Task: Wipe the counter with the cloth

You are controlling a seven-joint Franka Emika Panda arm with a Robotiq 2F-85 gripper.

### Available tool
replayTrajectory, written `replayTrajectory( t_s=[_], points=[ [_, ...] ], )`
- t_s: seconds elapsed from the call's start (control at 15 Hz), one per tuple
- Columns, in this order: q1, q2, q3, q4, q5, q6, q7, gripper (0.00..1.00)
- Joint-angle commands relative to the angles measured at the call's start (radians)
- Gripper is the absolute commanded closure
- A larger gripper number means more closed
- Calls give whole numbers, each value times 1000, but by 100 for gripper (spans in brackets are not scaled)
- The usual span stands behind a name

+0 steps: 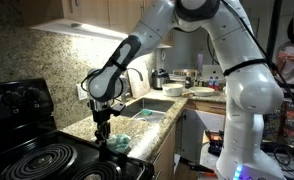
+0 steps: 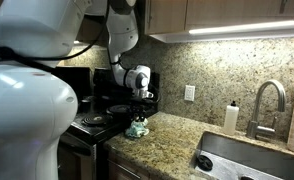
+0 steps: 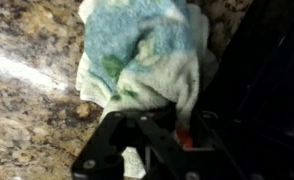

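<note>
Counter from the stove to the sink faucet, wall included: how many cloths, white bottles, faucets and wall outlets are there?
cloth: 1
white bottle: 1
faucet: 1
wall outlet: 1
Total: 4

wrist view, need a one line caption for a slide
Gripper shut on the bunched teal-and-white cloth, which lies on the speckled granite counter beside the black stovetop.
</note>
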State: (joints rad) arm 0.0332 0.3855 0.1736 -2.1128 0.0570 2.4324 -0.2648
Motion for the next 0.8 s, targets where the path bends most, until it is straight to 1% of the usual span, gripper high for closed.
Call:
replayTrajectory(
  t_s=[0.0, 0.47, 0.73],
  points=[
    [-19, 4, -39, 32, -18, -22, -18, 92],
    [-101, -1, -176, 39, -67, -26, -10, 92],
    [-134, 10, -231, 60, -107, -34, 6, 92]
  ],
)
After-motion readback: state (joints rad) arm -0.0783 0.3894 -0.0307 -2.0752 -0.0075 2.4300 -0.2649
